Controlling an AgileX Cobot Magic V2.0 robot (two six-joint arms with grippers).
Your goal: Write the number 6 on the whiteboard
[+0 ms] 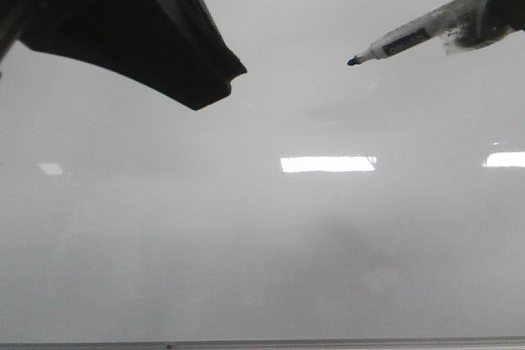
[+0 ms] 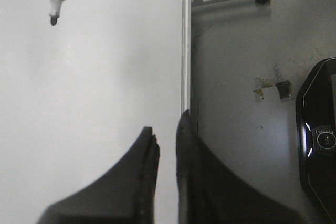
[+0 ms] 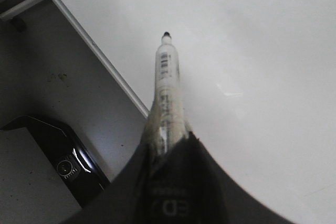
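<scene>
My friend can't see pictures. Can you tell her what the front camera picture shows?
A marker held by the robot's right gripper reaches in from the upper right, its dark tip pointing left over a blank, shiny whiteboard. The black left gripper pokes in from the upper left, holding nothing. No number is drawn yet; only bright light reflections show on the board.

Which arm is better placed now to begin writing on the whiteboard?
The right one. The right gripper holds the marker, tip uncapped, over the blank whiteboard. The left gripper holds nothing.

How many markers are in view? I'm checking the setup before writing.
1: the marker sits in the right end effector, tip over the whiteboard. No other shows.
</scene>
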